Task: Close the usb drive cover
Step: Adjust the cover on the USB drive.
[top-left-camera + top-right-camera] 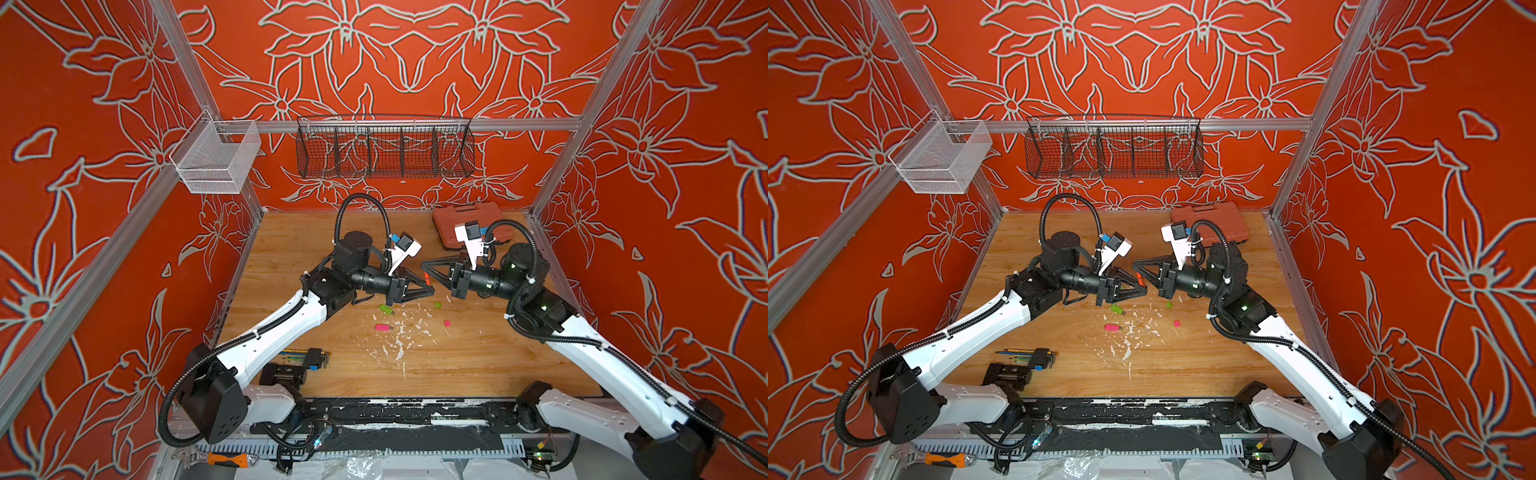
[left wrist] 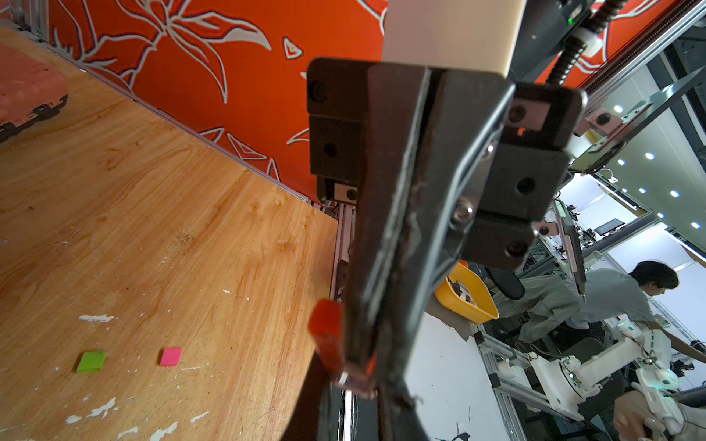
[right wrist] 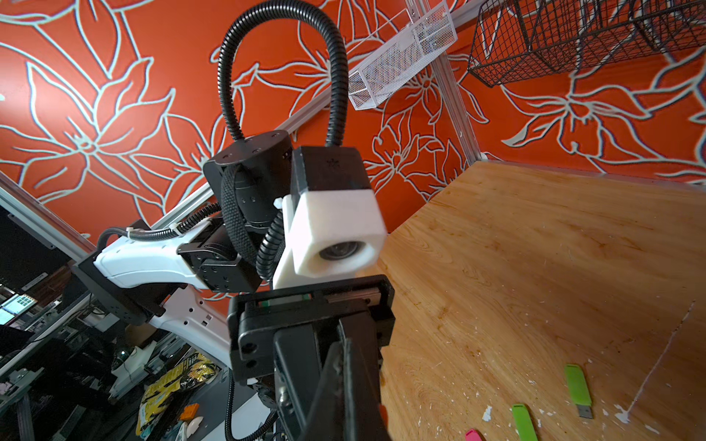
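Note:
An orange usb drive hangs above the middle of the table, where the two grippers meet tip to tip. My left gripper is shut on it. In the left wrist view the orange body sticks out sideways with a bit of metal at its lower end. My right gripper is shut, and its tips rest against the drive from the far side. I cannot tell the cover apart from the body. The right wrist view shows only an orange sliver.
On the wood below lie two green drives, a pink drive, a small green cap and a pink cap. An orange tool case sits at the back right. Hex keys lie at the front left.

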Available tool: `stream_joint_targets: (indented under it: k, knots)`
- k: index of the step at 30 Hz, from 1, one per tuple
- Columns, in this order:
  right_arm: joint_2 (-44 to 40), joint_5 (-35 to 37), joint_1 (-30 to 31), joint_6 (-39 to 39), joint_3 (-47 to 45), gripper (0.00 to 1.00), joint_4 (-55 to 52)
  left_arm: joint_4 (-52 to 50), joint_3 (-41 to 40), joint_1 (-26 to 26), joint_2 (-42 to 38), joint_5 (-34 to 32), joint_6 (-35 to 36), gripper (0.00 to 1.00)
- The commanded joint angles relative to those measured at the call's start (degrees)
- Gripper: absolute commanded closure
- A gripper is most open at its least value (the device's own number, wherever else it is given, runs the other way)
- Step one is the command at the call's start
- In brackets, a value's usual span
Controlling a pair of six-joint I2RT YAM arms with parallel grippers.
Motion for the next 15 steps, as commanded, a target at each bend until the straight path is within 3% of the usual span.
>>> stream_joint_targets:
  k: [1, 5, 10, 15]
  knots:
    - [1.3, -0.7, 2.0, -0.1, -5.7, 1.00, -26.4, 22.9, 6.7, 3.3, -4.1, -0.5, 1.7, 1.00]
    - [-2.0, 2.4, 2.0, -1.0, -6.4, 1.00, -31.2, 18.7, 6.8, 4.8, -4.2, -0.3, 3.3, 1.00]
    - [-4.4, 9.2, 0.7, -4.4, -0.7, 1.00, -34.9, 6.0, 5.3, 4.7, -3.1, 0.7, 6.0, 1.00]
    - [-5.9, 14.8, -2.0, -8.5, 4.1, 0.81, -37.0, -11.4, 0.2, 4.7, -5.0, -4.9, 9.0, 1.00]
